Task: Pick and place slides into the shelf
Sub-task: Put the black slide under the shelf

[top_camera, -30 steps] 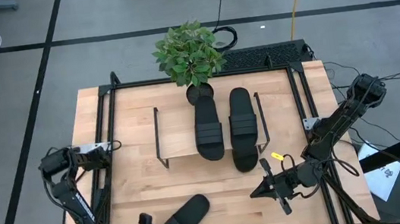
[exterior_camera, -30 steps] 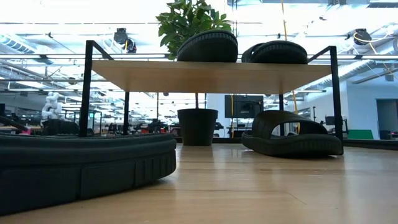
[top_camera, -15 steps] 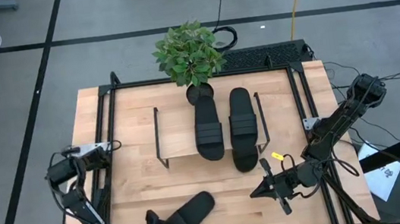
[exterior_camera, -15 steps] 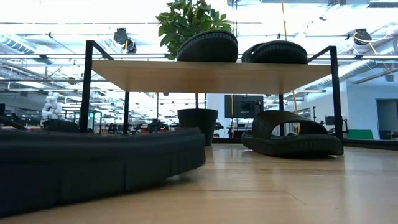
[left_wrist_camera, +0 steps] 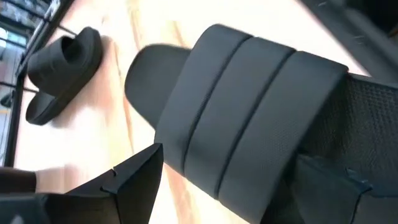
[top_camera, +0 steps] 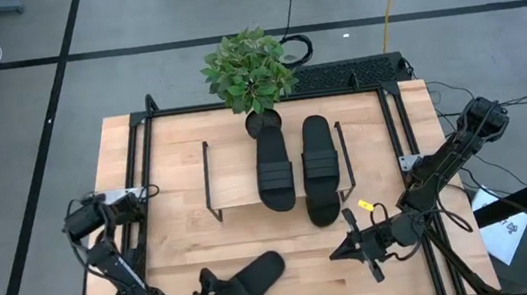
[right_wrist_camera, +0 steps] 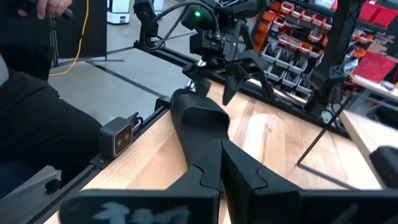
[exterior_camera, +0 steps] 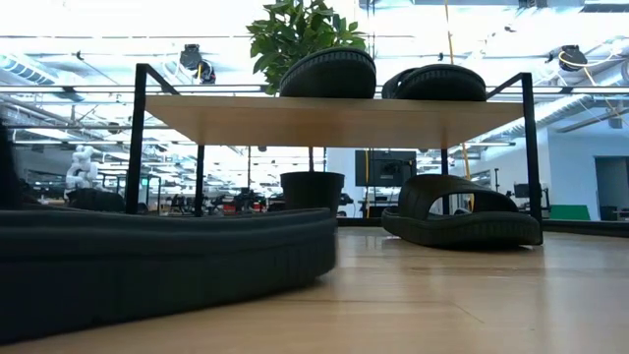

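One black slide [top_camera: 252,279] lies slantwise near the table's near edge, and it fills the low view's left [exterior_camera: 147,261]. My left gripper [top_camera: 211,293] is over its strapped middle [left_wrist_camera: 227,155]. Two slides [top_camera: 275,171] [top_camera: 317,149] lie on the shelf's wooden top [top_camera: 232,177]. A further slide [top_camera: 323,207] rests by its sole on the table under the shelf's right end [exterior_camera: 462,221]. My right gripper [top_camera: 337,255] is shut and waits to the right of the near slide, pointing at it. My left gripper straddles the slide at its strap [left_wrist_camera: 249,112], one finger [left_wrist_camera: 134,180] against each long side, lying across the slide. It comes from the table's near-left, slanting down. Whether the sole is on the table or just above it, I cannot tell.
A potted plant [top_camera: 250,73] stands at the shelf's far side. The shelf's thin metal end frames [top_camera: 209,179] [top_camera: 342,158] stand on the table. Bare wood lies left of and under the shelf. A seated person [right_wrist_camera: 37,124] shows beyond the table's edge in the right wrist view.
My left gripper has moved along the near edge toward the table's right and slightly toward the far edge. The slide has gone with it, and its free end has crept toward the right gripper. In the low view the slide's end has advanced rightward.
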Robot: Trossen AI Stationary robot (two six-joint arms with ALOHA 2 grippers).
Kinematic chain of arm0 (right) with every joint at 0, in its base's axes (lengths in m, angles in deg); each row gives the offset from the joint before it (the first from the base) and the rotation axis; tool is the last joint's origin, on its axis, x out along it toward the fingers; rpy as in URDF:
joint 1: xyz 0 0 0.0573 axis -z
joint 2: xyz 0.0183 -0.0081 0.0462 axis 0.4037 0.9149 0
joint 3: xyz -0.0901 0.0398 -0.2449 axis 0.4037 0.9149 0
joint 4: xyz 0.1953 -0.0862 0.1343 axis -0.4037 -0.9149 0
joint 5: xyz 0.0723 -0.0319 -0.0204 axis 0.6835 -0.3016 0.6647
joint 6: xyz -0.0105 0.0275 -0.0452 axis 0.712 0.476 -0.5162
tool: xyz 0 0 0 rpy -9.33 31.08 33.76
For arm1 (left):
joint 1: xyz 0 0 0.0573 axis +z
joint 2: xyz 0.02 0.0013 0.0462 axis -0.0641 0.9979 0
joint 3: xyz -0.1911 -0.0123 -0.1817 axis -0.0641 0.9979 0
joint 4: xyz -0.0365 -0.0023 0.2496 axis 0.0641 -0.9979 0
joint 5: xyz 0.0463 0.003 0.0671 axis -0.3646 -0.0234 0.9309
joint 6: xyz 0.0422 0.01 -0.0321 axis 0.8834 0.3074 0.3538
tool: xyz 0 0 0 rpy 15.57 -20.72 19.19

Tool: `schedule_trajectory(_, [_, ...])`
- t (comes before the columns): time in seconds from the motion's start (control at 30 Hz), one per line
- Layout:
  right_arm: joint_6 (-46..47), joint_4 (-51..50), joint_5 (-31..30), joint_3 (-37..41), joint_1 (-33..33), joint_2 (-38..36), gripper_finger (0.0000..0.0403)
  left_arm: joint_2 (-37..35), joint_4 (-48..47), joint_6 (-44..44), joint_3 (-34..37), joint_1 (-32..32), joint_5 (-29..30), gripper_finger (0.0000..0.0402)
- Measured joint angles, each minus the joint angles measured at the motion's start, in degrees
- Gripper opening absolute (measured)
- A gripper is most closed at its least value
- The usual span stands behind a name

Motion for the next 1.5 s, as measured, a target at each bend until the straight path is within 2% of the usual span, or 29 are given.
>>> schedule_trajectory(0.2, [2.15, -0.04, 0.02, 1.26, 0.02, 0.00, 0.0000, 0.00, -0.13, -2.10, 0.00, 3.61, -2.44, 0.0316])
schedule_trajectory(0.3, [2.26, 0.36, 0.02, 1.30, 0.02, 0.00, 0.0000, 0.32, 0.01, -1.09, 0.00, 5.19, -5.86, 0.0293])
schedule_trajectory(0.37, [2.24, 0.52, 0.02, 1.30, 0.02, 0.00, 0.0000, 0.57, 0.09, 0.42, -0.02, 5.66, -6.45, 0.0250])
schedule_trajectory(0.57, [1.67, 0.94, 0.04, 1.30, 0.00, 0.00, 0.0000, 0.19, 0.20, 1.63, -0.14, 6.68, -9.46, 0.0040])
schedule_trajectory(0.6, [1.43, 0.91, 0.04, 1.30, 0.00, 0.00, 0.0000, 0.11, 0.12, 1.21, -0.13, 6.94, -9.98, 0.0022])
schedule_trajectory(0.7, [1.21, 0.91, 0.07, 1.30, 0.00, 0.00, 0.0000, 0.13, -0.42, -1.02, -1.22, 7.48, -10.91, 0.0018])
schedule_trajectory(0.8, [1.17, 0.91, 0.19, 1.30, 0.00, 0.00, 0.0000, 0.28, -3.91, -2.99, -4.31, 7.55, -8.83, 0.0008])
schedule_trajectory(0.93, [1.18, 0.91, 0.28, 1.30, -0.04, 0.00, 0.0000, 0.28, -11.60, -9.41, -10.56, 7.94, -1.58, 0.0005])
schedule_trajectory(1.03, [1.18, 0.94, 0.28, 1.30, -0.04, 0.00, 0.0000, 0.28, -15.46, -13.85, -13.96, 9.33, -0.25, 0.0003])
schedule_trajectory(1.27, [1.23, 2.02, 0.31, 1.28, -0.07, 0.00, 0.0000, 0.37, -16.23, -17.48, -15.21, 14.26, 3.26, 0.0002])
schedule_trajectory(1.5, [2.55, 2.22, 0.31, 1.28, -0.07, 0.00, 0.0000, 0.39, -16.13, -21.86, -15.17, 20.12, 4.38, 0.0001])
